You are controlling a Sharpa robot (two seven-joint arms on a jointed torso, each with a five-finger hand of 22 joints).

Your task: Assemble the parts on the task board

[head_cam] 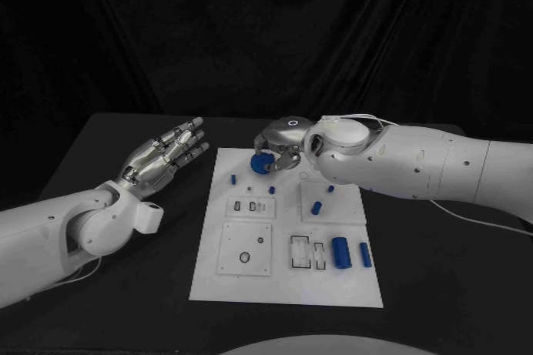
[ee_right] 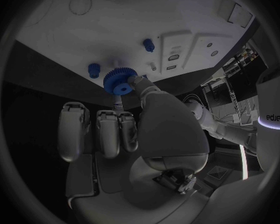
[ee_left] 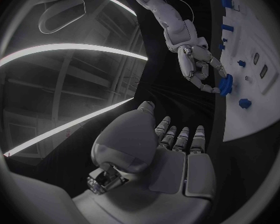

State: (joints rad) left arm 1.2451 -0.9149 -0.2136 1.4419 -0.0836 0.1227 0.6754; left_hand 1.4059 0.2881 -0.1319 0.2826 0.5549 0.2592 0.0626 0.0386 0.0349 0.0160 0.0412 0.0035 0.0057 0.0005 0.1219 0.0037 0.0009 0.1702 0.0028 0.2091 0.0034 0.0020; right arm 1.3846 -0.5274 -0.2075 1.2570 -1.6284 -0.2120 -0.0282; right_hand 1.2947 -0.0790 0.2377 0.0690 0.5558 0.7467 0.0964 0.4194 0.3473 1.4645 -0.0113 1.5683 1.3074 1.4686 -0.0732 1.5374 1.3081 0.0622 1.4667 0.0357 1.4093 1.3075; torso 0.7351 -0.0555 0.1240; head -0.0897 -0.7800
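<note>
In the head view, the matte white task board lies on the black table. At its twelve o'clock edge the right hand pinches a large blue gear. Blue pegs stand farther in, and two smooth blue cylinders lie toward four o'clock. The left hand hovers flat at ten o'clock, fingers spread and holding nothing.

The left wrist view shows the gear as a thick disc against the board's edge.

The right wrist view reveals its toothed rim and centre hole, gripped between fingertips.
</note>
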